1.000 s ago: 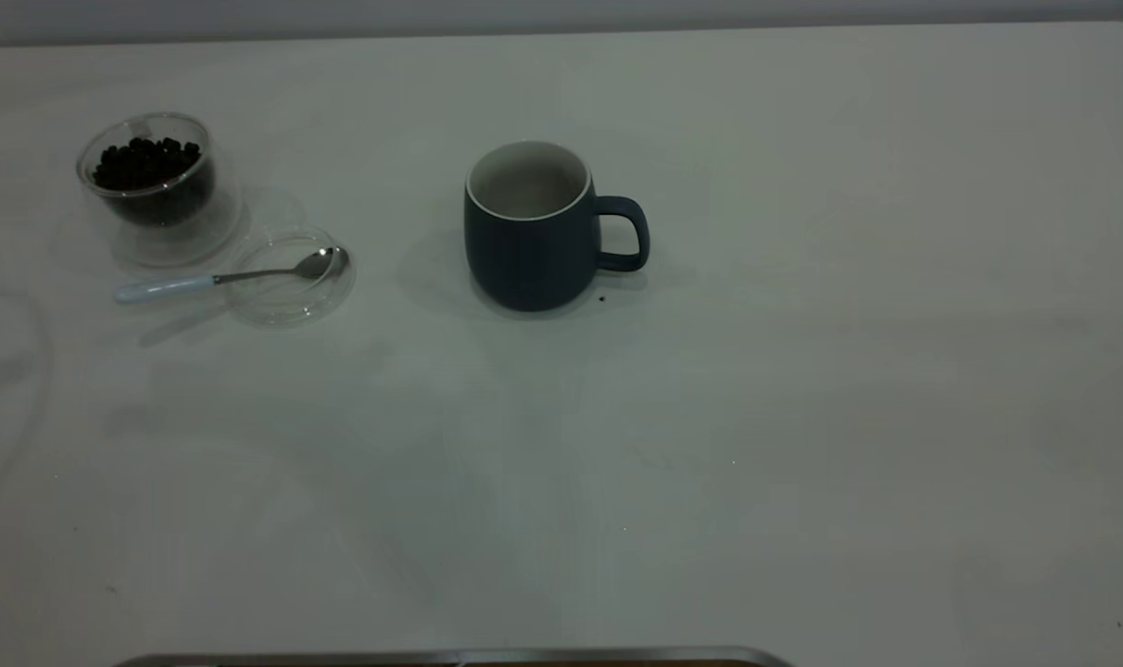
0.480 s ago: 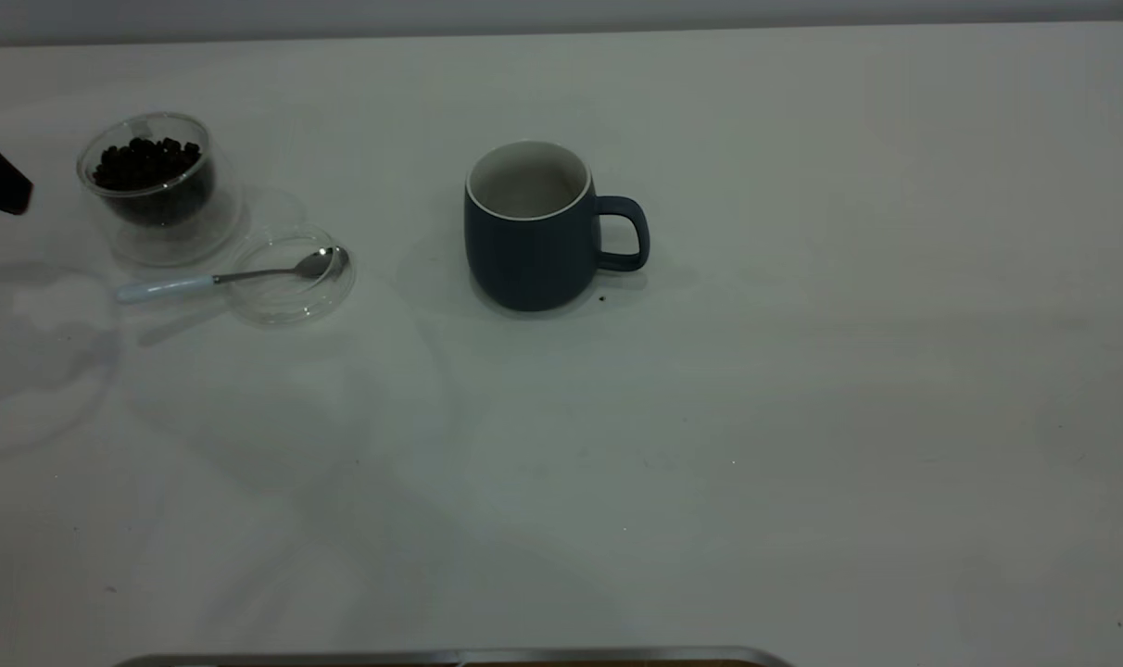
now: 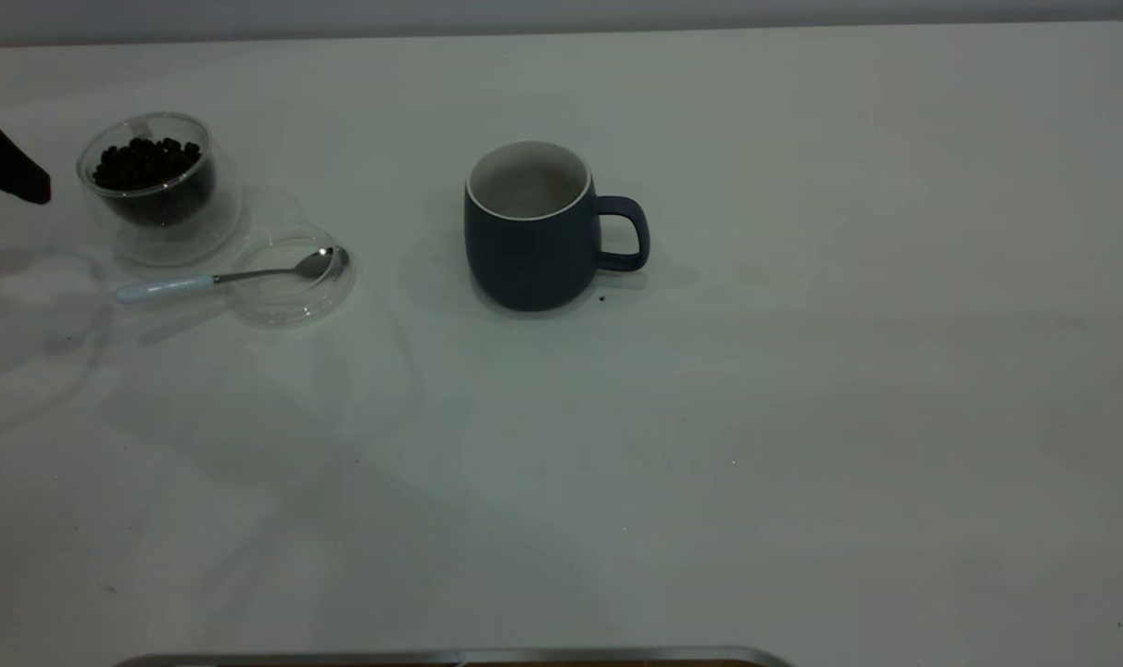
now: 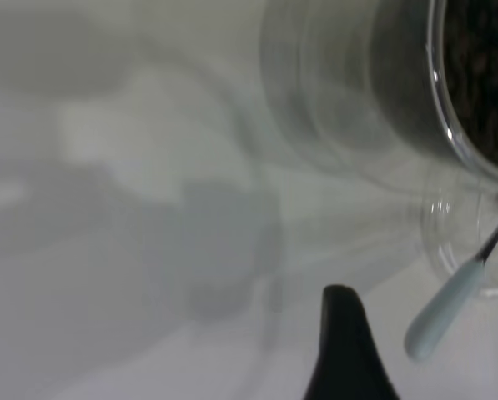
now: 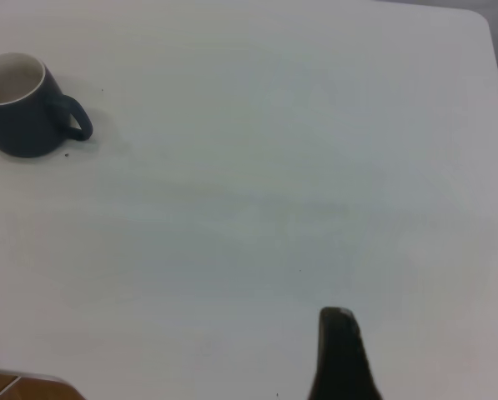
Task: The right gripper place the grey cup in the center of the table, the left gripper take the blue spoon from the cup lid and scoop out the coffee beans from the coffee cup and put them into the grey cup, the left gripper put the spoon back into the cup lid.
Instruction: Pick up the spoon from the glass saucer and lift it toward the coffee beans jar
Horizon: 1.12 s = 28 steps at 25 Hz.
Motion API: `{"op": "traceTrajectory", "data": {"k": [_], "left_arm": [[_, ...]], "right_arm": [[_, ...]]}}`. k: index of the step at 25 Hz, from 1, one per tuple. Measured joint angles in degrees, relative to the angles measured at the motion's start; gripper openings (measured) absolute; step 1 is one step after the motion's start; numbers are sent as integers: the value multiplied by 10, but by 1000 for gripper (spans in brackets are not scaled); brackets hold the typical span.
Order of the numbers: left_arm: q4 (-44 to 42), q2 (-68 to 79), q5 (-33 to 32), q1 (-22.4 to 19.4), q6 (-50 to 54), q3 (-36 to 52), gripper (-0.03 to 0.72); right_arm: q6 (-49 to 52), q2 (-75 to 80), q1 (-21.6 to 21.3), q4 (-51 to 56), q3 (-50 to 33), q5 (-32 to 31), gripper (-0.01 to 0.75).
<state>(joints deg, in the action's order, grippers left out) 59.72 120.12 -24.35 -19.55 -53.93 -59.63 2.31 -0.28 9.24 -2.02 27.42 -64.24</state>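
1 grey cup (image 3: 532, 227), 1 coffee cup (image 3: 154, 176), 1 blue spoon (image 3: 228, 276), 1 cup lid (image 3: 288, 306).

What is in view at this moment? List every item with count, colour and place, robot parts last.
grey cup: one, dark blue-grey with white inside, near the table's middle, handle toward the right side.
coffee cup: one, clear glass, far left of the table.
coffee beans: one heap, dark brown-black, inside the coffee cup.
cup lid: one, clear glass, just in front and to the right of the coffee cup.
blue spoon: one, metal bowl resting in the cup lid, pale blue handle sticking out over the table to the left.
table: one, white.
left gripper: one, black, at the left edge beside the coffee cup, holding nothing.
right gripper: one, black, over bare table well right of the grey cup.
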Motion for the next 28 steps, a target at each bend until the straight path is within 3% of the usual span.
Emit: {"op": "traceTrajectory", "data": {"k": [4, 11, 21, 28], "left_arm": [[11, 1, -1, -1, -2, -1, 538], [11, 7, -75, -1, -54, -1, 537], [17, 73, -53, -1, -106, -3, 546], [131, 122, -93, -1, -188, -3, 546]], "right_arm": [[0, 0, 0, 0, 0, 0, 541], [0, 0, 0, 0, 0, 0, 541], [0, 0, 0, 0, 0, 0, 541], [0, 0, 0, 0, 0, 0, 541]]}}
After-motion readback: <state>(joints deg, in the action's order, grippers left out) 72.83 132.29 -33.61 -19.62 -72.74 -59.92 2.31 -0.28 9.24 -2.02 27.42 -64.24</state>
